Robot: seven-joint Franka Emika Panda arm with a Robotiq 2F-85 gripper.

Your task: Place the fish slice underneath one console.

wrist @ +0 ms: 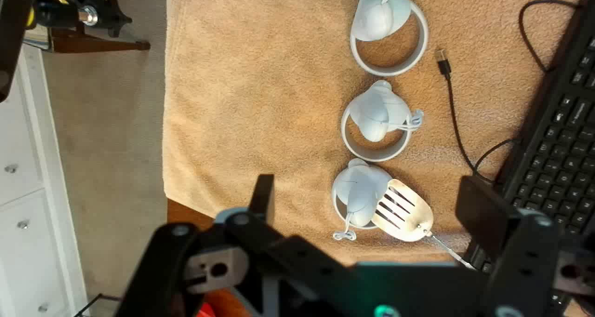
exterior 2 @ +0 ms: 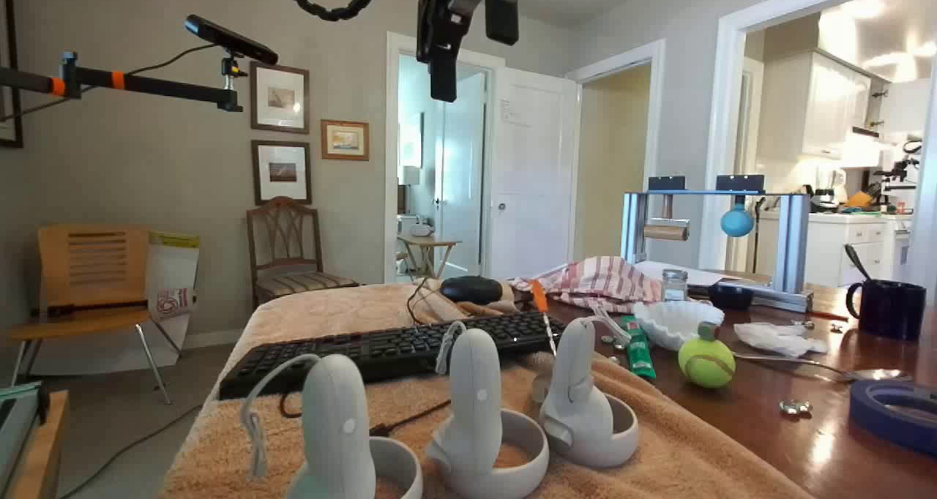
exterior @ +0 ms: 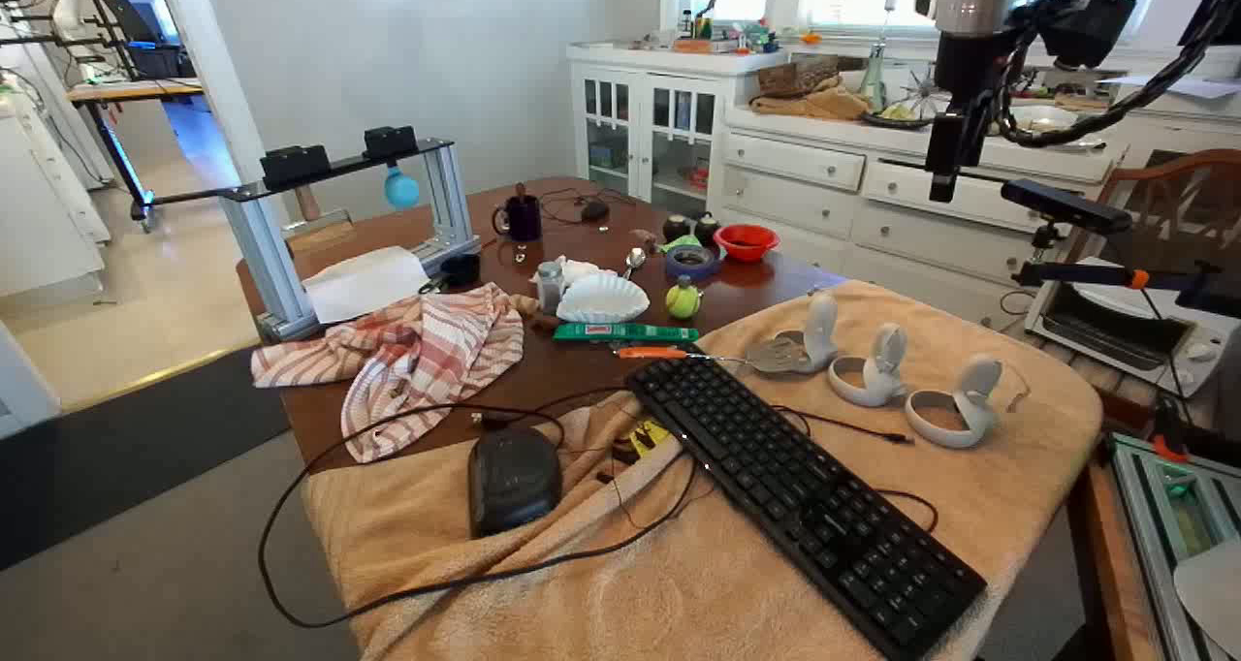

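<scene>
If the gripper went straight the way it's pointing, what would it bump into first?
Probably the middle controller, since the open gripper points down that way. Depth is hard to judge, though, so it could meet the end controller by the fish slice first.

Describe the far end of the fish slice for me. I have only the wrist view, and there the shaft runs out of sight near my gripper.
Observer: The fish slice ends in an orange handle.
Operator: Where does that handle lie?
Observer: By one end of the keyboard, in both exterior views; whether the two touch, I can't tell.
Operator: And how high am I?
Observer: High up: in both exterior views your gripper hangs well above the controllers.
</scene>
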